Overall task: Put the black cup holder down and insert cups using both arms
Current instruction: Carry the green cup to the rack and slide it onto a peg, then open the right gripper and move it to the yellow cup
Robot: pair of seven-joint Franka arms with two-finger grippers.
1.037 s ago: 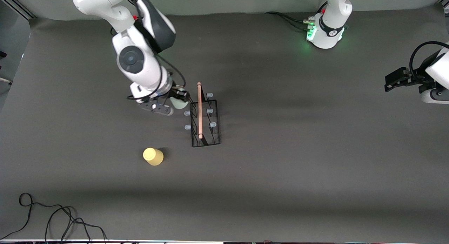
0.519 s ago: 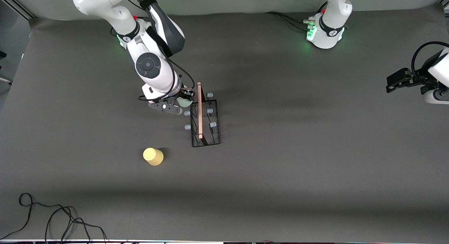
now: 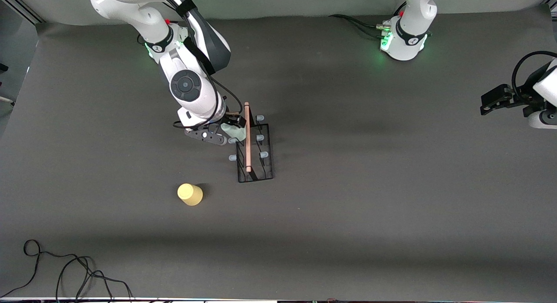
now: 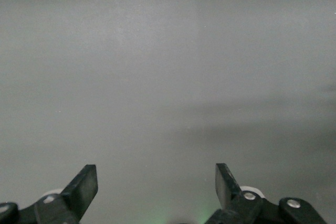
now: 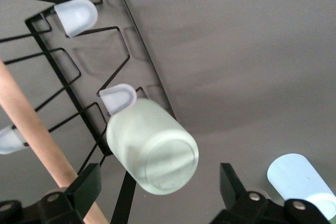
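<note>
The black cup holder [image 3: 255, 151] stands mid-table with its wooden rod handle on top; it also shows in the right wrist view [image 5: 79, 72]. The pale green cup [image 3: 235, 131] hangs tilted at the holder's peg farthest from the front camera, on the right arm's side, its bottom facing the wrist camera [image 5: 155, 153]. My right gripper [image 3: 229, 128] is open around it [image 5: 157, 190], its fingers clear of the cup. The light blue cup [image 5: 298, 179] stands on the table beside it. The yellow cup [image 3: 190, 194] stands nearer the front camera. My left gripper [image 3: 491, 101] waits open and empty [image 4: 157, 187] at the left arm's end.
Two pale-tipped pegs [image 5: 76, 14] on the right arm's side of the holder stand bare. A black cable [image 3: 65, 268] lies coiled at the table corner nearest the front camera, at the right arm's end.
My right arm has moved toward the holder, bringing the pale green cup from beside it onto its end peg. My left gripper has drifted slightly toward the table's end.
</note>
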